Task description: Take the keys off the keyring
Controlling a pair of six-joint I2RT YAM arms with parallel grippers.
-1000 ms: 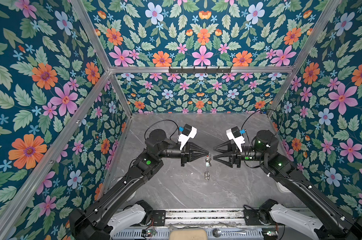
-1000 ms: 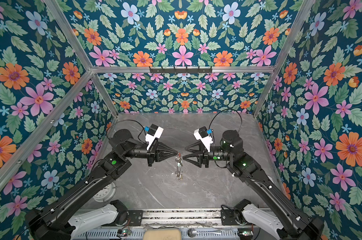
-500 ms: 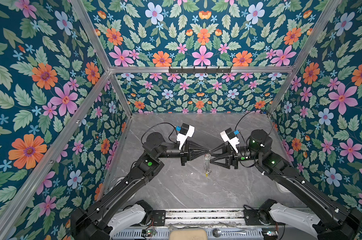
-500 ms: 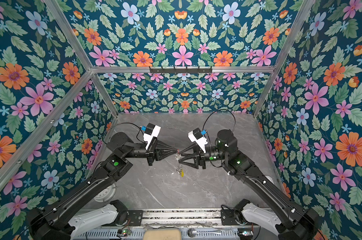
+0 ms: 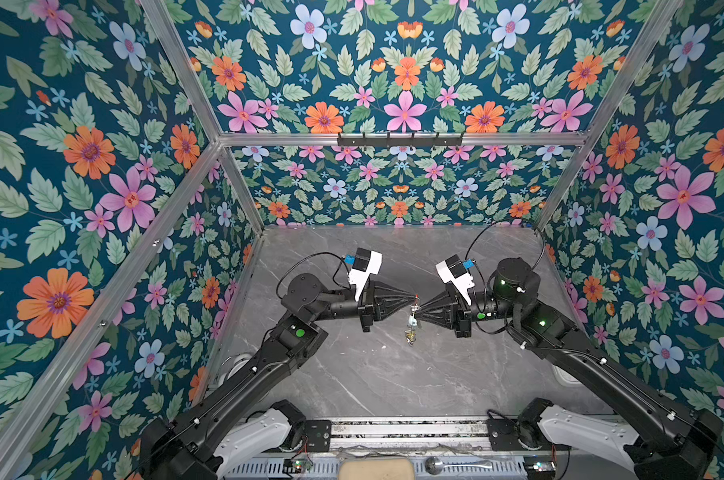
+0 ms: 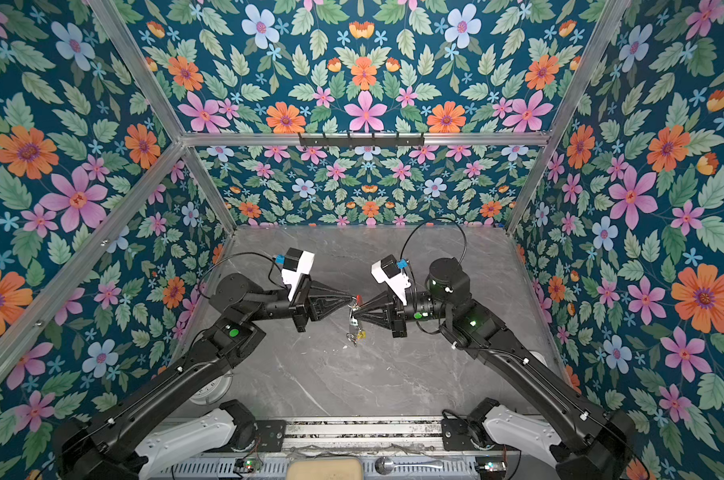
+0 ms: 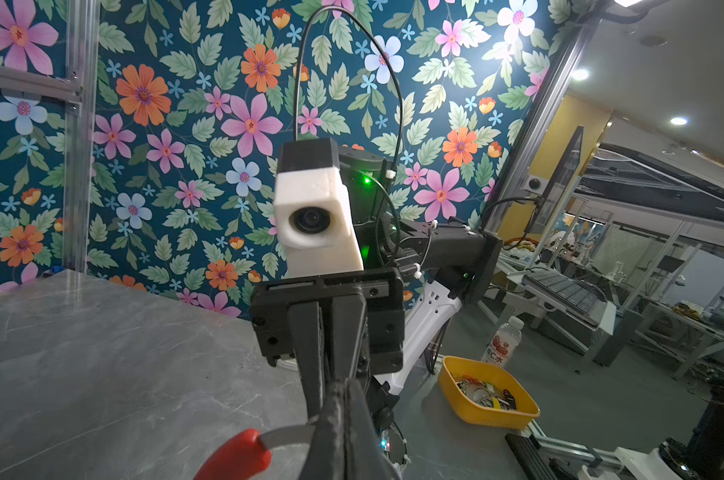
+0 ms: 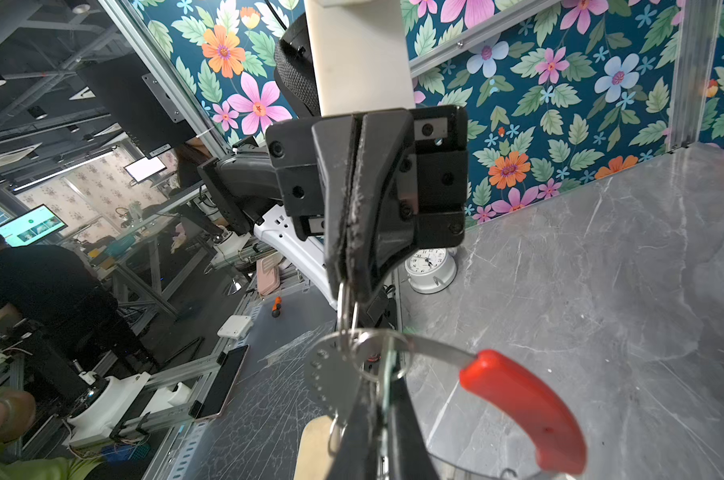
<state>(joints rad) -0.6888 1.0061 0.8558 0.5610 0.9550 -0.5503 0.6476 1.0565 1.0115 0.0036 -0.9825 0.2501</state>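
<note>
Where the two arms meet tip to tip above the middle of the grey marble table point(image 5: 352, 374), the keyring point(image 8: 437, 347) hangs between them, clear of the surface.

Jaws of the left gripper point(image 5: 413, 297) are pressed together. The right wrist view shows their tips pinching a small silver ring point(image 8: 345, 309), which links down into the bunch.

Jaws of the right gripper point(image 5: 420, 309) are likewise pressed together, with its tip just beneath the left one. Its own fingers point(image 8: 368, 449) rise into the cluster of rings. What lies between them cannot be told.

The keyring is a thin grey hoop. Its red section point(image 8: 522, 409) curves away to one side of the right gripper's fingers. In both top views only a red speck shows, at the tip of the left gripper. A larger split ring point(image 8: 379, 353) is threaded on the hoop, beside a round silver disc point(image 8: 327, 374) with a row of small holes.

The keys point(image 6: 354, 338) dangle in a short string under the two tips. The pale tag point(image 6: 353, 321) is uppermost, the yellow tag point(image 6: 362, 334) lower, and bare silver metal is at the bottom.

A white alarm clock point(image 8: 430, 270) stands on the table near its front edge, behind the left arm. A yellow bin point(image 7: 489, 395) of odds and ends sits off the table, past the right arm's base.
</note>
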